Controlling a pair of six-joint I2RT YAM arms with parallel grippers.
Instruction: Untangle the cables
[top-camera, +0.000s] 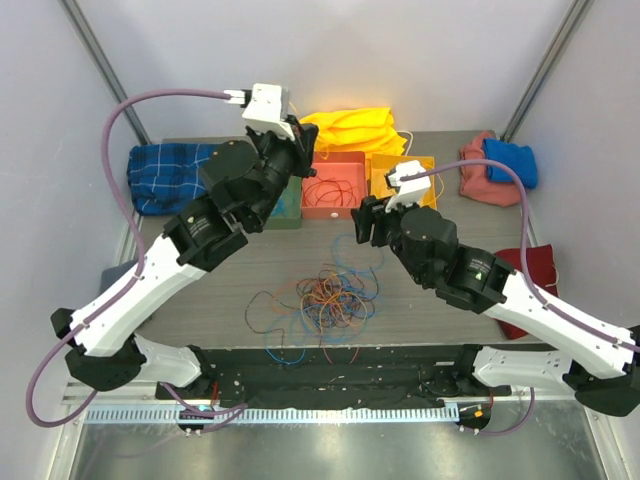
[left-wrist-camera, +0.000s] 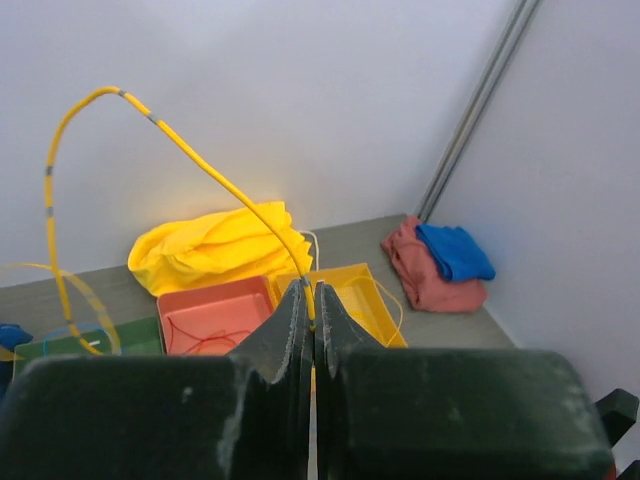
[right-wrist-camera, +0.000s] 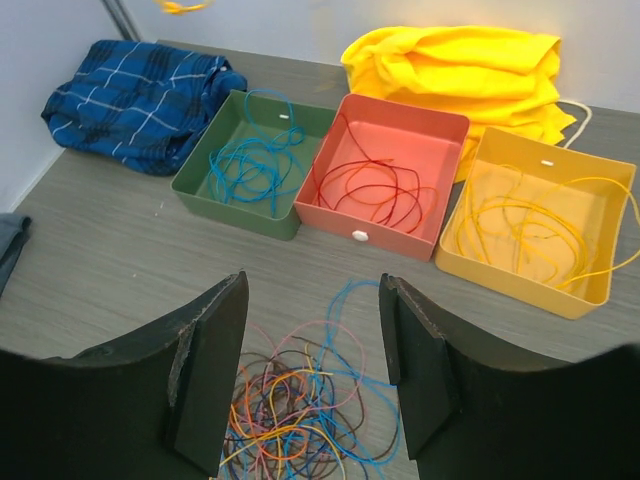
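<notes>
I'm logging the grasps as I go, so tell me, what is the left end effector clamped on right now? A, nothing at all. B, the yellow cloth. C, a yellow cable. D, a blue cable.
C: in the left wrist view the left end effector is shut on a yellow cable, which arcs up and away from between its closed fingers.
</notes>
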